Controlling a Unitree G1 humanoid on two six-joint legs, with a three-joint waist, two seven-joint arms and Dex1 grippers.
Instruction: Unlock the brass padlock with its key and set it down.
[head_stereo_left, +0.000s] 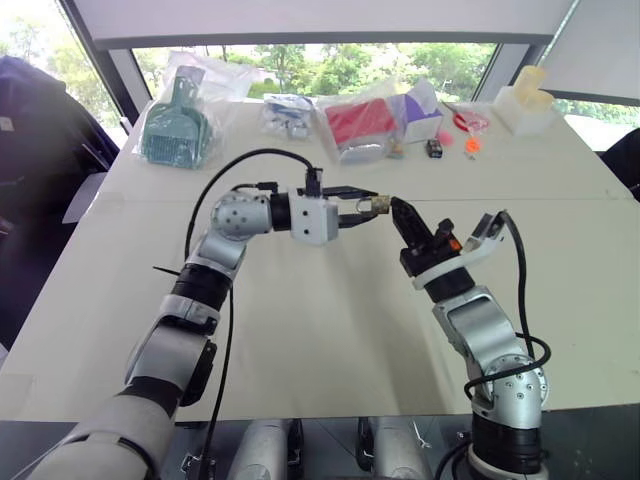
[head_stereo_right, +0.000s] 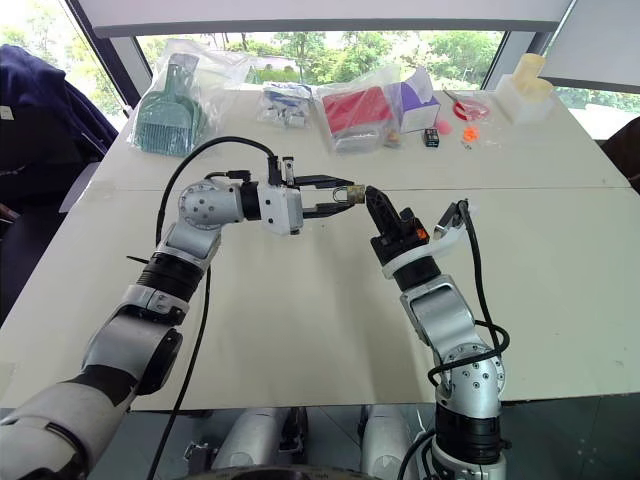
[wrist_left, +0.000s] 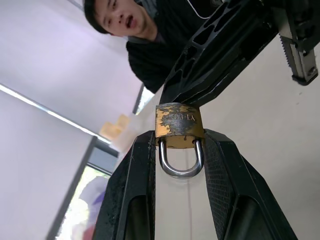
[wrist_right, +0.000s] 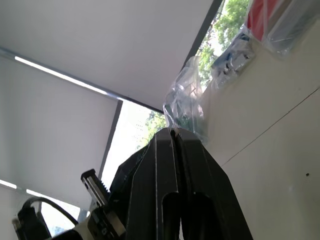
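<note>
Left gripper (wrist_left: 177, 150) pinching padlock (wrist_left: 178, 126); right gripper (head_stereo_left: 397, 212) pressed together at its base. Probably best: hold steady, turn gently.

Left arm (head_stereo_left: 190, 300): silver-grey segmented shells, black joint bands, perforated round wrist housing, white block, looping black cable.
Left end effector (head_stereo_left: 365, 207): two black fingers with textured pads.
Right arm (head_stereo_left: 490, 350): matching silver shells, black cable, white bracket, small orange mark.
Right end effector (head_stereo_left: 398, 210): black fingers with slotted cut-outs.
</note>
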